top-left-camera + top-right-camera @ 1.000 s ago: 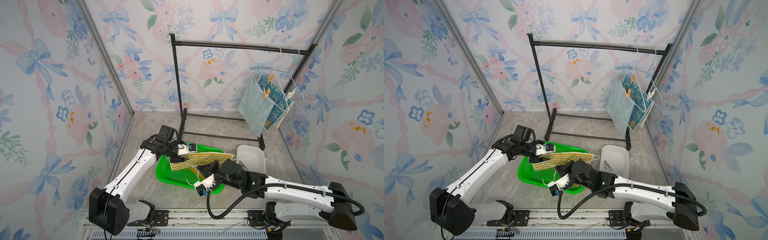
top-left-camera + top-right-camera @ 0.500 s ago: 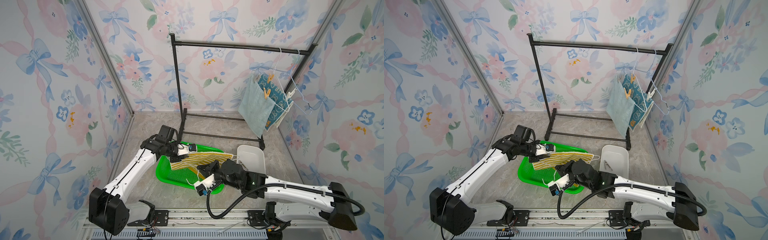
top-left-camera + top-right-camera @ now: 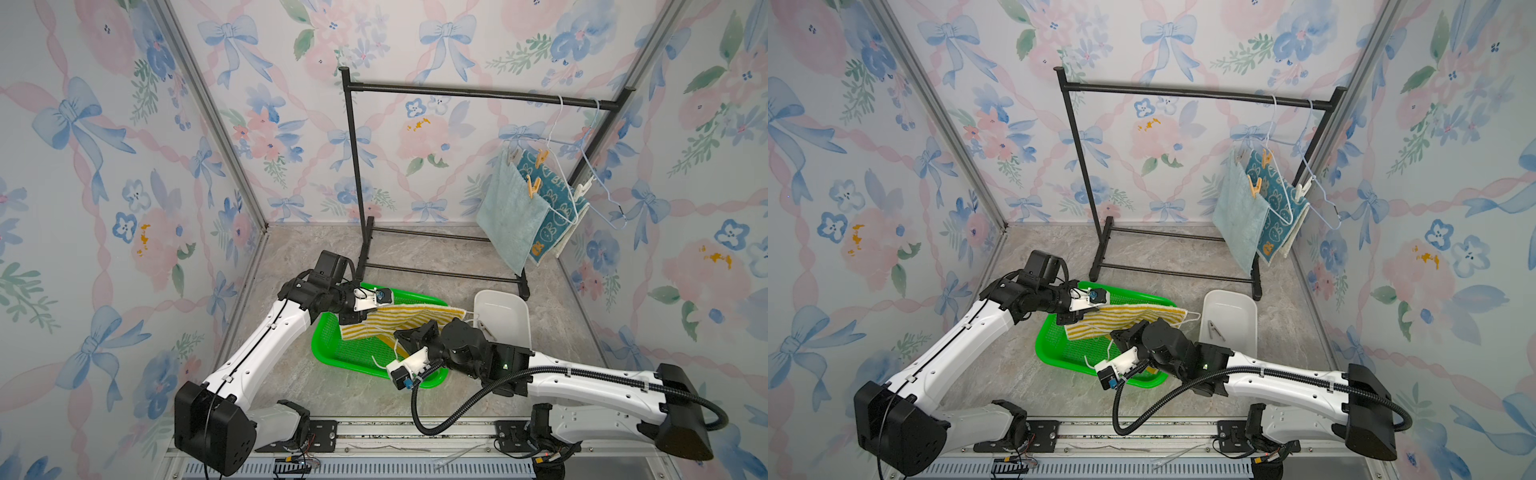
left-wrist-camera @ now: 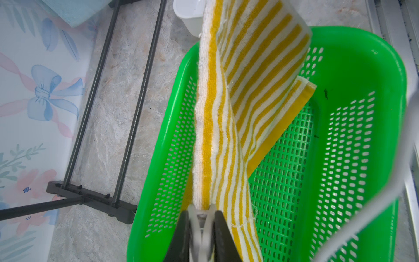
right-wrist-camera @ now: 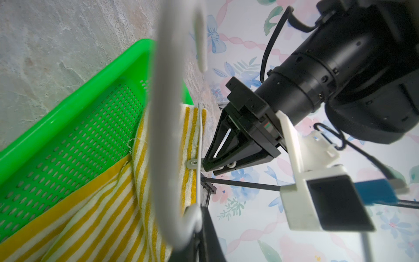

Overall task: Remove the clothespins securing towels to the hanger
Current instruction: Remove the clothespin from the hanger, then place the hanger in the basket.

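Standing at the back of the table (image 3: 291,374), the black rack (image 3: 478,93) carries the pale teal towel (image 3: 509,216) and the blue bunny towel (image 3: 552,208) at its far right end. Both are pinned to their hangers and are work for later.

Nearer the arms sits the green basket (image 3: 332,353), with the white bin (image 3: 1233,307) just beside it; one removed clip lies inside the bin. Above the basket, the yellow-striped towel (image 3: 399,322) is stretched along a white hanger (image 5: 167,136). The right gripper (image 5: 200,224) is closed tight on the wire of this hanger and holds it up.

The left gripper (image 4: 201,217) is narrowed on the two handle ends of a pale clothespin (image 5: 192,163), and its fingers touch the handles on both sides. This clothespin bites the towel edge and the hanger wire at the end nearest the left arm. I cannot tell if its mouth is open enough yet.

To do this step well, I would press the handles until the mouth releases both cloth and wire. Only then should the clip be drawn straight back along its own length, not sideways, because the terry loops may catch. The right gripper should hold the hanger level and quiet, so the freed towel end drops into the basket. The clip probably belongs in the white bin afterwards.
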